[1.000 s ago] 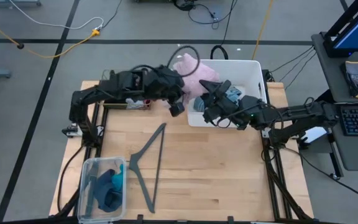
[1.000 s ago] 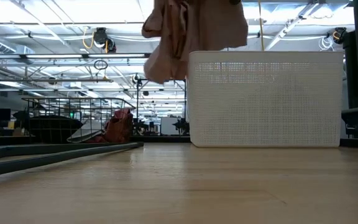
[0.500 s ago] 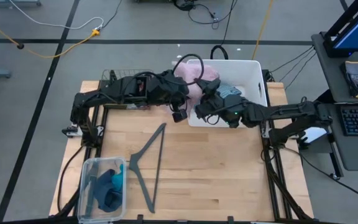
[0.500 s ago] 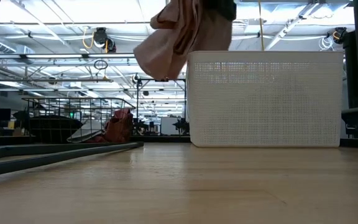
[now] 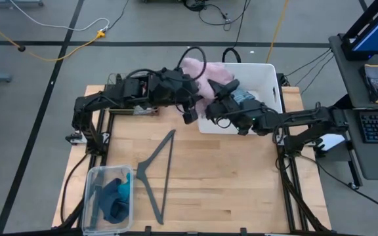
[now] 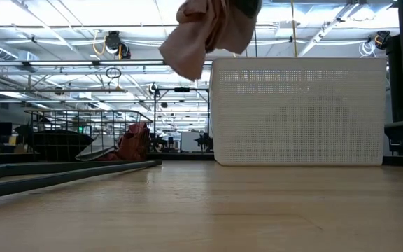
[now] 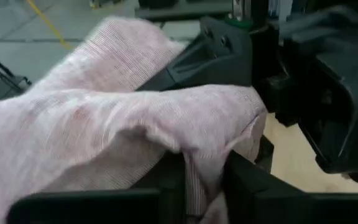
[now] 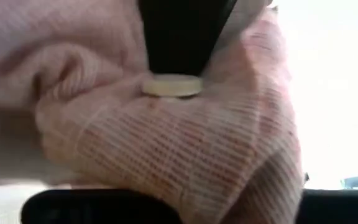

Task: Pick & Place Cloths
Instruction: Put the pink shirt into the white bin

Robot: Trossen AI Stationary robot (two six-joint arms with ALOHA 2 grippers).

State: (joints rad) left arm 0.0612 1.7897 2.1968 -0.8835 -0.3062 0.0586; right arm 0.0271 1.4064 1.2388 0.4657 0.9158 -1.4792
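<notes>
Both jaws clench the soft, limp pink ribbed cloth (image 5: 201, 73) at frame's upper centre; bunched folds grip best.

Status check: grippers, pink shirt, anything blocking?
Left gripper shut on pink shirt, held aloft beside white basket. Right gripper pinching same shirt. Nothing blocking.

**Shirt held over the basket's left edge**

The shirt (image 5: 201, 73) hangs above the basket's (image 5: 268, 72) left rim, between both grippers. The basket sits at the table's (image 5: 228, 177) back right. A hanger (image 5: 157, 169) lies mid-table; a bin (image 5: 92, 196) of cloths (image 5: 115, 196) sits front left.
</notes>
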